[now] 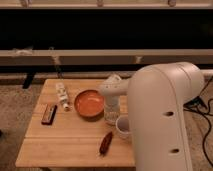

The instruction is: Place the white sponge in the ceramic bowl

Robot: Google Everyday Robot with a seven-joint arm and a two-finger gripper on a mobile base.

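Note:
The ceramic bowl (89, 103) is round and orange-brown inside and sits on the wooden table (60, 145) near its middle. My gripper (111, 118) points down just right of the bowl's rim, between the bowl and a white cup (123, 128), low over the table. The white sponge is partly visible at the gripper's fingers; the gripper and wrist hide the rest of it. My large white arm (162, 120) fills the right side of the view.
A small white bottle (62, 96) lies left of the bowl. A dark flat bar (48, 114) lies at the table's left. A reddish-brown oblong object (105, 143) lies near the front edge. A dark wall and a rail run behind the table.

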